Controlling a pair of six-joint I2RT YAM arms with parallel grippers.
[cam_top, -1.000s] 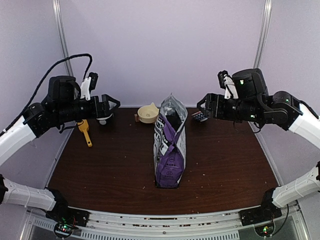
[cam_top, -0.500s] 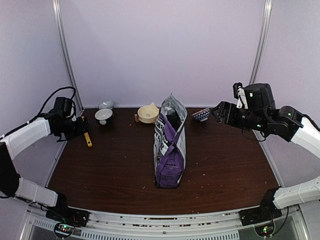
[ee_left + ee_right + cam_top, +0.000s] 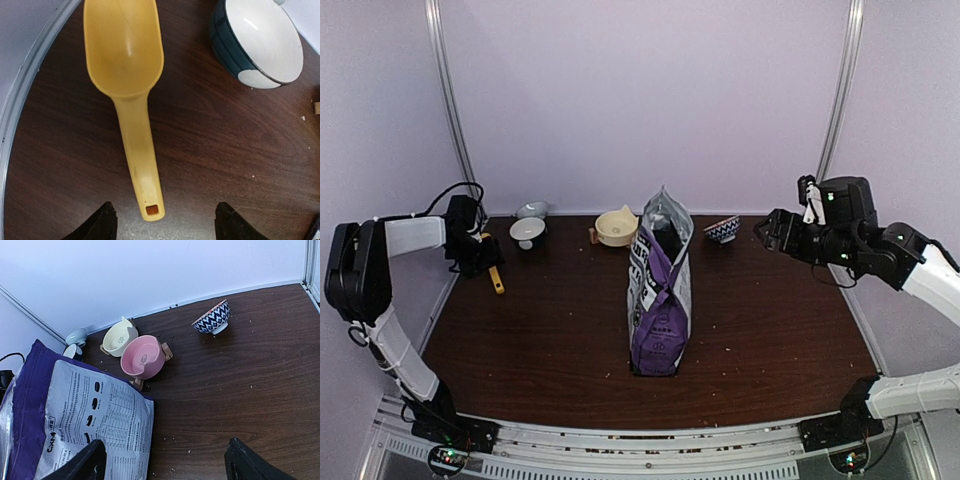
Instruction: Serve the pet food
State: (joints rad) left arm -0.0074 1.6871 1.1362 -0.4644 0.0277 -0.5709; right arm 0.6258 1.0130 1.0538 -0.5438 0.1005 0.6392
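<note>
Yellow scoop [image 3: 131, 100] lies flat near a bowl [image 3: 260, 40], handle toward left gripper [image 3: 164, 226]

The yellow scoop [image 3: 127, 75] is cut at the top edge of the left wrist view, and so is the white bowl [image 3: 260, 45] beside it. Of the left tool [image 3: 162, 220] only two dark finger ends show, at the bottom edge. In the right wrist view the purple bag [image 3: 27, 390] runs out at the left and bottom edges, and the print on its white label [image 3: 95, 415] is too small to read. It covers part of the white bowl there. The crumbs [image 3: 170, 335] on the counter [image 3: 260, 380] are too small to name.
</note>
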